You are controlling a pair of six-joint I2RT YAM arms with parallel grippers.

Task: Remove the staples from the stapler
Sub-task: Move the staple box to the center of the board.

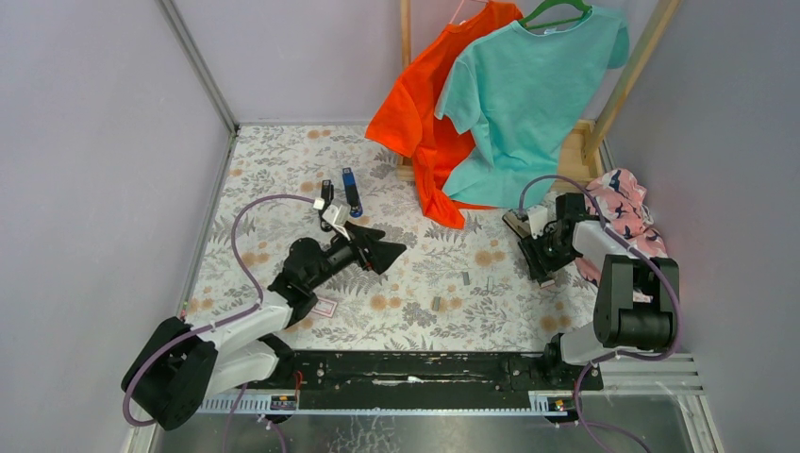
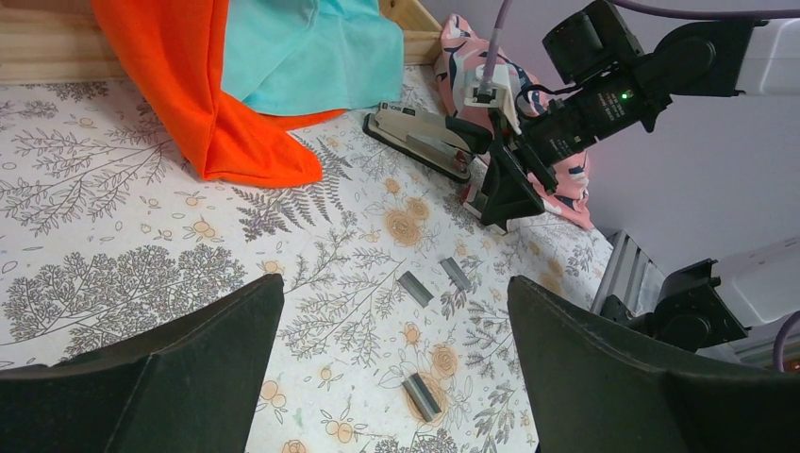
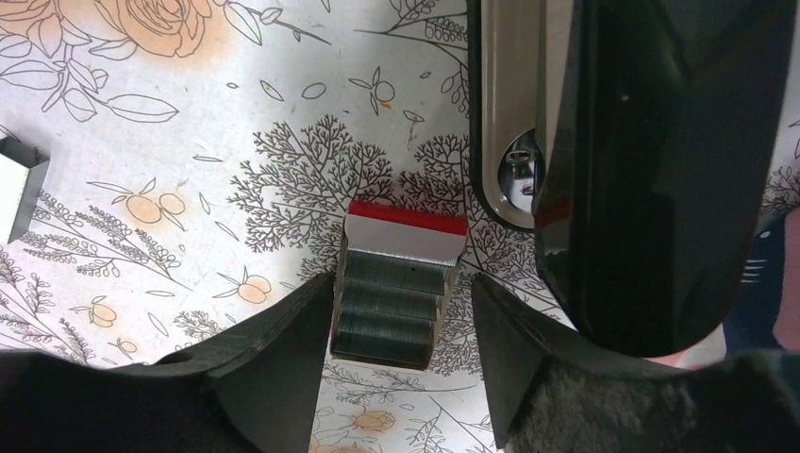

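Observation:
The stapler, black-topped with silver-grey metal, lies on the floral table by the right arm; it also shows in the left wrist view and the right wrist view. Three short staples strips lie loose mid-table, all visible from above. My right gripper is open, low over the table beside the stapler, its fingers straddling a small red-and-white box of stacked staple strips. My left gripper is open and empty, held above the table facing the loose strips.
A slim blue bar and a small black object lie at the back left. A red-and-white card lies near the left arm. Orange and teal shirts hang on a wooden rack at the back; a pink cloth lies right.

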